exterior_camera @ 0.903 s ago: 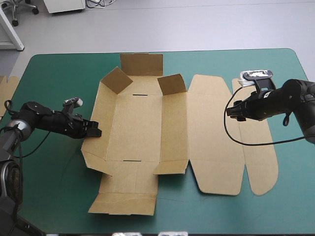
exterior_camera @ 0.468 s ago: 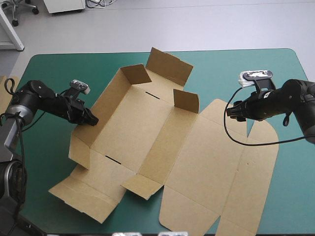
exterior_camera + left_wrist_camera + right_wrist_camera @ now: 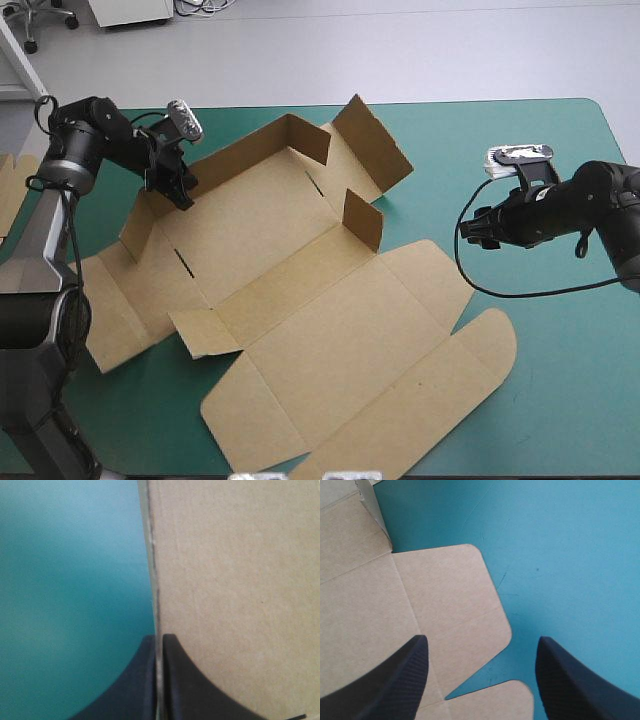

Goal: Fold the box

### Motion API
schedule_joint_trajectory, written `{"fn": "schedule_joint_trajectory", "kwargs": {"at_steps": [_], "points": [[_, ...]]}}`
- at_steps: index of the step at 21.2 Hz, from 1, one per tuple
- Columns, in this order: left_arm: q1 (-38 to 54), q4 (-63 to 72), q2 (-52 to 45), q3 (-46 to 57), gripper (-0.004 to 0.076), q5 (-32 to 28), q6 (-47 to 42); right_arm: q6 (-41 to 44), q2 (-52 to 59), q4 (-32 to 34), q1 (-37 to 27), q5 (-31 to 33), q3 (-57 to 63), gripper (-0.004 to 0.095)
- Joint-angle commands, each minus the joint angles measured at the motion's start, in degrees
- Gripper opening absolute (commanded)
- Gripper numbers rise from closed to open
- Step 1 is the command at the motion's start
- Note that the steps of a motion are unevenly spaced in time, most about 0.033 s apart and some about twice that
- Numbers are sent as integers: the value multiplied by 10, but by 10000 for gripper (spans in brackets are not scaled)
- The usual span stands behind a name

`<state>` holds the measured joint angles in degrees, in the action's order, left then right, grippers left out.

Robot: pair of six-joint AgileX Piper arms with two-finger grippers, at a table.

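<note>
Box: one cut sheet of brown board, lying askew across the middle and left of the worktop, which has a teal-green cover.

Lid panel: largest part, flat on the cover, reaching toward the near edge and the right. It ends in a tuck flap with rounded corners.

Tray part: far-left half of the sheet, partly raised. Its long wall stands up along the far-left side. Two short end flaps stand upright at the far-right end. The near-left flaps lie flat or only slightly lifted.

Left hand: clenched on the box. Its black fingers are all but closed on the left end of the long wall, with the edge of the board between them. Its wrist view shows brown board to one side of the fingers and bare cover to the other.

Right hand: released, fingers wide apart, grasping nothing. It sits just beside the far-right corner of the lid. Its wrist view shows one finger over the flat of the board and the other over bare cover.

Spare board: a brown edge at the left edge of the worktop, apart from the box.
</note>
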<state>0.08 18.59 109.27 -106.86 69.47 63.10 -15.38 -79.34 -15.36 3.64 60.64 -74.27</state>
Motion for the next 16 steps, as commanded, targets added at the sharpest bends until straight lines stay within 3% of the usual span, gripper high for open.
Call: {"fn": "schedule_joint_trajectory", "kwargs": {"at_steps": [1, 5, 12, 16], "points": [[-19, -8, -1, -82, -6, -34, 18, -1, 17, -10, 0, -10, -19, 577], [-44, -37, 31, -159, -6, -14, 54, 2, 17, -12, 0, -7, -19, 577], [-162, -130, -6, -161, -11, -34, 72, 4, 18, 1, -2, -13, -19, 577], [-223, -186, -83, -81, -11, -117, 63, 95, 49, 125, -2, -39, -19, 577]]}}
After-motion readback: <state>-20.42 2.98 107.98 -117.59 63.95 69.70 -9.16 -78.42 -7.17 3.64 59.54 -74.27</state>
